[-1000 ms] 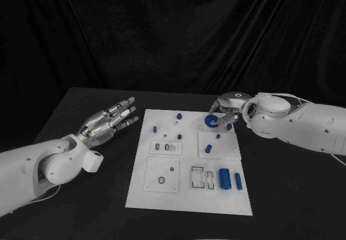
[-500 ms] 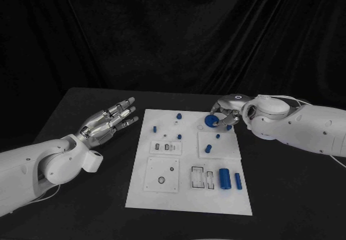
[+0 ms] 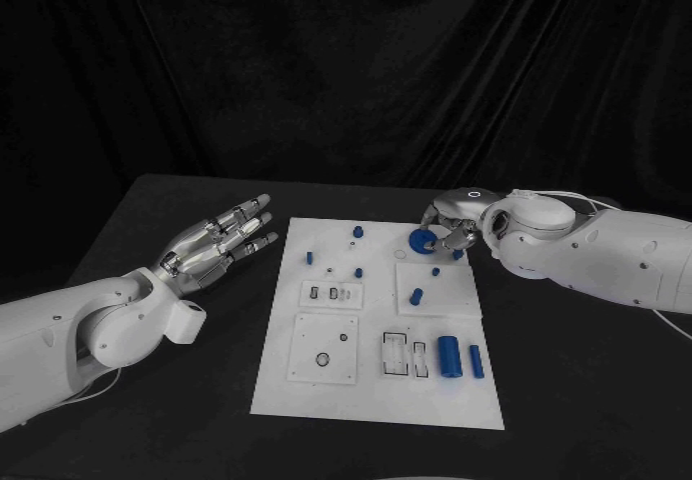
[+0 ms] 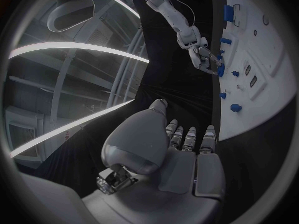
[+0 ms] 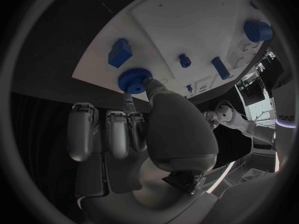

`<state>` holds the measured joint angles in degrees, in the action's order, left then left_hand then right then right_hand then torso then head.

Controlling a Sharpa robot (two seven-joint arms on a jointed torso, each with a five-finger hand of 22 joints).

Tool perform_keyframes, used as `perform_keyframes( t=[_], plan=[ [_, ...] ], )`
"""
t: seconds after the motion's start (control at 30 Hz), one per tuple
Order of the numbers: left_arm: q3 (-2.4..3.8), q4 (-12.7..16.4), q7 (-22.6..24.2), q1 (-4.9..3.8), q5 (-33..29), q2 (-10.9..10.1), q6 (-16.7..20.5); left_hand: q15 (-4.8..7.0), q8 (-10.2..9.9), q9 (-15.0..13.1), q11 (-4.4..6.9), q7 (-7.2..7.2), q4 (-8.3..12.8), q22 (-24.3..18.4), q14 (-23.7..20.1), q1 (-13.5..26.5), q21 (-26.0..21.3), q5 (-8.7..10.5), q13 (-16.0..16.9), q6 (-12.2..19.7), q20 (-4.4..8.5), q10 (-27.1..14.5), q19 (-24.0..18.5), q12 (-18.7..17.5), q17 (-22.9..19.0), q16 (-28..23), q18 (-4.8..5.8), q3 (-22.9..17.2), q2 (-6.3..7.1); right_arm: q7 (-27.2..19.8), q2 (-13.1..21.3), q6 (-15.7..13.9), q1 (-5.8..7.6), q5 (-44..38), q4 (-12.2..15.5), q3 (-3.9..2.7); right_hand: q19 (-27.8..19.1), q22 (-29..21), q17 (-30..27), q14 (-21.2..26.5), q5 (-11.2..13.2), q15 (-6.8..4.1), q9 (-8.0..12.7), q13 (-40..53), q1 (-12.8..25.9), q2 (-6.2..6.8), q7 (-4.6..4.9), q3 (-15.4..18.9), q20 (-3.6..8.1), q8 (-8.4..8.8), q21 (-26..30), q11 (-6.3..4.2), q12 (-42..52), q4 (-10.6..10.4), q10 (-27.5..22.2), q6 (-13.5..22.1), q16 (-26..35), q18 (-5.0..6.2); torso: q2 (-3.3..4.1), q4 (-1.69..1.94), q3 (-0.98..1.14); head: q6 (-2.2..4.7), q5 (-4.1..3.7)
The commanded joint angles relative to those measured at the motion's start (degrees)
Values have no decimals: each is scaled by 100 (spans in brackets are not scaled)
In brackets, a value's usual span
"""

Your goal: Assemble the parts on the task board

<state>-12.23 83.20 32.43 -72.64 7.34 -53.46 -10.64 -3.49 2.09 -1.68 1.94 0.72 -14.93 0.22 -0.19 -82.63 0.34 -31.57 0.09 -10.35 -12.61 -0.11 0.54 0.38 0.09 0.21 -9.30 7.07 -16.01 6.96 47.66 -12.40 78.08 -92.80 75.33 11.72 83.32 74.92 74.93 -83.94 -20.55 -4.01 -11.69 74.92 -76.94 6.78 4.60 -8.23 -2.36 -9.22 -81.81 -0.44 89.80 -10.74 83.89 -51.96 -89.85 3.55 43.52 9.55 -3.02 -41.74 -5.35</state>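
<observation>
A round blue gear (image 3: 421, 240) is pinched between the thumb and fingers of the right hand (image 3: 456, 222) at the far right corner of the white task board (image 3: 378, 400). The left hand (image 3: 216, 244) is held open, fingers spread, above the black table (image 3: 173, 400) beside the board's left edge.

A black surface (image 3: 173, 420) runs under everything, matte and dark, its far edge a straight line across the scene. Behind that edge hangs a black curtain (image 3: 346, 90), falling in soft vertical folds from left to right. From the left wrist view, long pale ceiling lights (image 4: 74, 50) curve overhead above the room's grey framework.
</observation>
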Motion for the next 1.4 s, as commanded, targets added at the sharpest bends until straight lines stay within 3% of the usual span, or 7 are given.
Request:
perform_keyframes(
  t=[0.03, 0.13, 0.17, 0.2, 0.47, 1.07, 1.4],
  plan=[
    [5, 4, 53, 6, -1, 14, -96, -47, 31, 1, -39, 8, 7, 7, 19, 8, 11, -27, -9, 10, -30, 11, 1, -38, -9, -21, -99, -43, -35, 54, -18, -24, -70, -65, -21, 18, -2, 844, 1507, -606, -120, -3, -191, 1508, -71, -12, -38, 1, -6, -224, 20, -12, 20, 91, 611, -123, -15, -78, 3, 6, 0, -5, 3],
    [5, 4, 46, 6, -1, 10, -102, -47, 31, 1, -39, 8, 7, 7, 19, 8, 11, -27, -9, 10, -30, 11, 1, -38, -9, -21, -99, -43, -35, 37, -28, -58, -91, -65, -28, 18, 21, 876, 1507, -606, -380, -40, -652, 1508, -85, -64, -79, 36, 36, -746, 10, -50, 20, 258, 611, -77, -15, -85, 4, 5, 0, -6, 8],
    [5, 6, 45, 6, -1, 6, -102, -47, 31, 1, -39, 8, 7, 7, 19, 8, 11, -27, -9, 10, -30, 11, 1, -38, -9, -21, -99, -43, -35, 29, -30, -68, -98, -65, -30, 18, 36, 897, 1507, -606, -512, -53, -1011, 1508, -56, -101, -93, 49, 55, -1114, 6, -66, 20, 335, 611, 119, -15, -88, 4, 5, -1, -5, 11],
    [5, 7, 43, 6, -1, 3, -102, -50, 32, 0, -39, 9, 8, 7, 19, 8, 11, -28, -9, 7, -32, 11, 1, -38, -9, -21, -99, -47, -36, 23, -32, -77, -102, -65, -30, 18, 41, 904, 1507, -606, -609, -54, -1164, 1508, -48, -103, -94, 43, 63, -1274, 5, -70, 20, 364, 611, 181, -15, -89, 3, 4, -2, -3, 14],
    [5, 14, 31, 8, -1, -27, -115, -59, 32, 1, -41, 10, 9, 7, 19, 9, 11, -28, -9, 12, -35, 11, 2, -38, -9, -21, -99, -55, -36, -32, -11, -257, -119, -68, 38, 18, 132, 1004, 1507, -606, -1325, -68, -1755, 1508, 25, -61, -100, -136, 58, -1854, -82, -70, 20, 430, 611, 562, -15, -123, 5, 4, 0, -10, 34],
    [4, 34, -1, 9, -1, -51, -102, -86, 36, 0, -53, 18, 12, 10, 19, 14, 16, -27, -9, 6, -45, 11, 8, -38, -9, -21, -101, -80, -31, -118, -33, -347, 116, -56, 557, 16, 196, 1076, 1507, -606, -1953, -23, -1816, 1508, 226, 69, -54, -351, 22, -1897, -150, -28, 20, 286, 611, 591, -15, -147, 0, -18, -13, -17, 43],
    [4, 4, -10, 9, -1, -7, -127, -92, 36, 1, -57, 20, 11, 10, 19, 17, 16, -26, -9, 9, -48, 11, 8, -38, -9, -21, -101, -86, -29, -277, -466, -87, 156, 81, 544, 15, 209, 1092, 1507, -606, -2049, 12, -1718, 1508, 305, 107, -21, -456, -5, -1760, -161, 5, 20, 220, 611, 532, -15, -152, -2, 24, -10, -33, 18]
  ],
)
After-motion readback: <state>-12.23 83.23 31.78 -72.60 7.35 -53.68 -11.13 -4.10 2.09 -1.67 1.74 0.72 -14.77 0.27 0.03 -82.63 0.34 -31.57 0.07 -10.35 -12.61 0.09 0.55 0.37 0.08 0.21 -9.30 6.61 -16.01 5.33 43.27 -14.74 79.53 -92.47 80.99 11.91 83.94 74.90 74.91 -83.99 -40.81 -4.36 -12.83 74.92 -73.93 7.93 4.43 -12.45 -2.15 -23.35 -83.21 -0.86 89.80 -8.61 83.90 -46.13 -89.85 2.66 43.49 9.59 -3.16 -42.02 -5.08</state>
